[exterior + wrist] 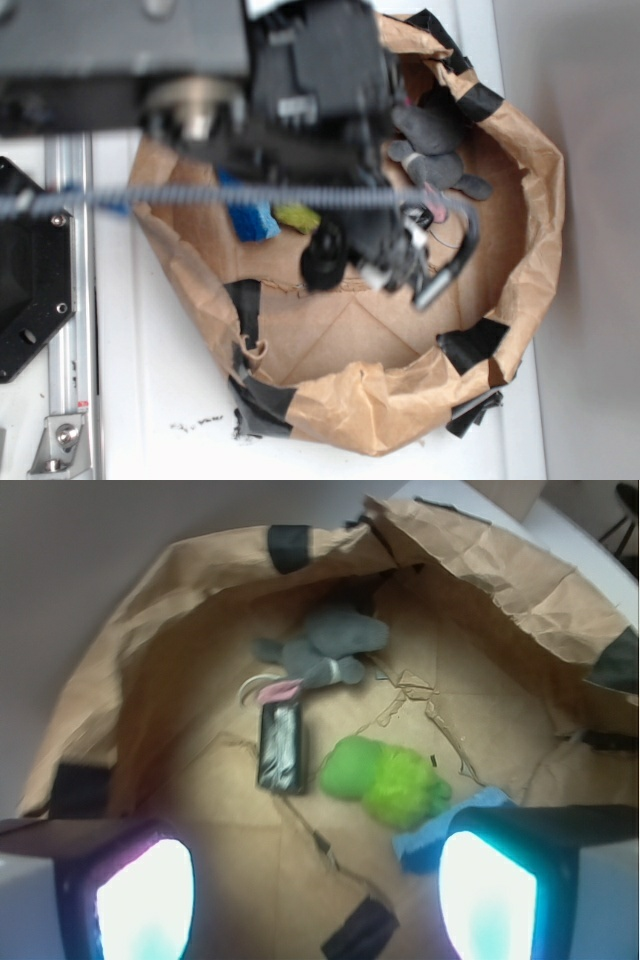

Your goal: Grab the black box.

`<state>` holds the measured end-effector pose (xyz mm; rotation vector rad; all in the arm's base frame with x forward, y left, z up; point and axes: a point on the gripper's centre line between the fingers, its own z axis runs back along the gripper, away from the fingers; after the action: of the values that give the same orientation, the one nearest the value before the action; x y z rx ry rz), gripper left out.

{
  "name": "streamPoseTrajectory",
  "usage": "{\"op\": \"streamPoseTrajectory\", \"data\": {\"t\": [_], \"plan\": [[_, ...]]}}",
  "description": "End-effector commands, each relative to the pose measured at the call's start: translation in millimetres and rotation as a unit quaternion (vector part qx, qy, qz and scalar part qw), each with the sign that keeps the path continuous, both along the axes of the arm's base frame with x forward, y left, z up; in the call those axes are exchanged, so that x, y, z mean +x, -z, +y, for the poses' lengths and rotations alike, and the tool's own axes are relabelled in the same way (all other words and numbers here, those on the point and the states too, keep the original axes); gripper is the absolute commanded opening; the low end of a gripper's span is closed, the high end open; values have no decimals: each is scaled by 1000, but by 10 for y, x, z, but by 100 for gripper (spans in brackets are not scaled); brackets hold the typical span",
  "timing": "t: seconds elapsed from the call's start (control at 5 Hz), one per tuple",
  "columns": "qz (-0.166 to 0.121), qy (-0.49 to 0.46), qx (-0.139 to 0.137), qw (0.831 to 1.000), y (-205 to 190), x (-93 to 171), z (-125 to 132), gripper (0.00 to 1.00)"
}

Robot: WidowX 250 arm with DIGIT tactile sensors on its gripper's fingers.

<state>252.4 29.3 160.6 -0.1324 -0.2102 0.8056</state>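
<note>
Wrist view: black box [281, 747] lies lengthwise toward the grey mouse [322, 652]; pincer [315, 900] spread open, empty

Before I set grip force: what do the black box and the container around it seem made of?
Black box: probably hard plastic, glossy; its top shows bright reflections. Container: crumpled brown paper bag, matte and creased, patched with black tape.

The black box [281, 745] is a small, glossy, oblong block; it lies flat on the paper bag's [200, 610] floor, near the grey mouse.
</note>
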Motion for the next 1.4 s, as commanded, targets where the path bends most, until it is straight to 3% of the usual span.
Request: {"op": "streamPoseTrajectory", "data": {"t": [0.0,0.6,0.8,1.2], "plan": [[-14,-2,5,1000,0,104,188,100],[-14,-2,5,1000,0,104,188,100],[-30,-6,0,1000,204,205,149,100],[-22,-5,10,1000,607,427,41,100]]}}
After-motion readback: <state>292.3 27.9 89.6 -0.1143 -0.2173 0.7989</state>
